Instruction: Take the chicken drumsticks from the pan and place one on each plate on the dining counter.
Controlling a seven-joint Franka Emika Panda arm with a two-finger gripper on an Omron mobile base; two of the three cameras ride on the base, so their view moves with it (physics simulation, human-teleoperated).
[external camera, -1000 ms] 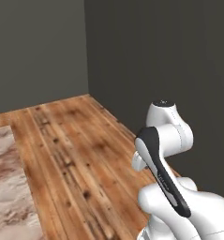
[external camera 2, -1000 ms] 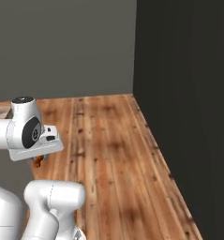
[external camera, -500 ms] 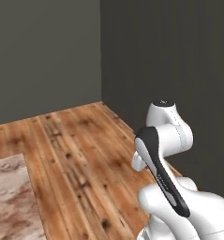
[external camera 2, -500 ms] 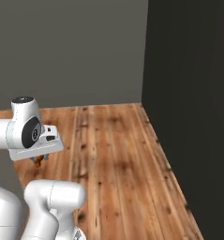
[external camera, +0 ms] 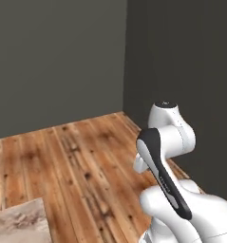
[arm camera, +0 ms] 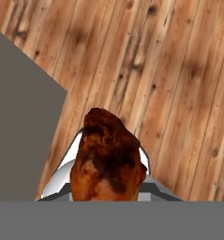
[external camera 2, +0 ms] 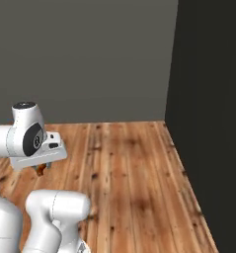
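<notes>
We see our hand point(arm camera: 108, 187) pinched on a chicken drumstick point(arm camera: 107, 159), which sits right between the two fingers point(arm camera: 62, 176) and stands out ahead of them, its dark red-brown end farthest from the palm and its golden-orange body nearest to it. The pale finger pads show on either side of the meat, pressed against its flanks, so the piece is held and not lying on anything.

Beyond the drumstick, along the direction the hand looks, we find a wooden floor point(arm camera: 179, 84) of warm brown planks with dark knots. To one side of the hand in its own camera, a flat grey wall point(arm camera: 19, 122) cuts across the boards at a slant.

From the right base camera we see the hand point(external camera 2: 42, 168) hanging under the white wrist, held out over the floor point(external camera 2: 134, 168), with a small orange-brown bit of the drumstick point(external camera 2: 40, 169) showing just below it. Past the hand stands a grey wall point(external camera 2: 90, 59), and off to the far side a darker wall point(external camera 2: 213, 99) meets it at a corner.

From the left base camera we see the white arm point(external camera: 167, 142) folded over the same floor point(external camera: 77, 166), and a corner of mottled beige stone bench point(external camera: 20, 223) low at the edge, well apart from the arm.
</notes>
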